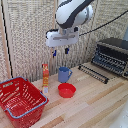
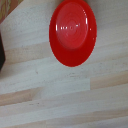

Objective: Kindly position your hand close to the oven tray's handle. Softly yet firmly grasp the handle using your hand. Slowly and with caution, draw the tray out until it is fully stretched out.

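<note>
We read this as the approach step, barely begun: the hand [image 1: 59, 50] hangs high above the mug [image 1: 64, 74] and red bowl [image 1: 66, 90], well apart from the oven [image 1: 112, 55] toward the exterior view's right. Its two short dark fingers point down with a wide gap between them and nothing held. The tray [image 1: 94, 72], a flat rack of thin dark metal bars, seems to lie just in front of the oven's slatted face, its handle [image 1: 91, 75] being the long front bar on the side away from the oven. Next we judge the hand must travel toward the oven, descend, and line its fingers across that slim bar. The wrist view shows the bowl [image 2: 73, 31], glossy round plastic, on pale grained wood planks [image 2: 60, 100]. A red mesh basket [image 1: 20, 102] sits far from the oven.
</note>
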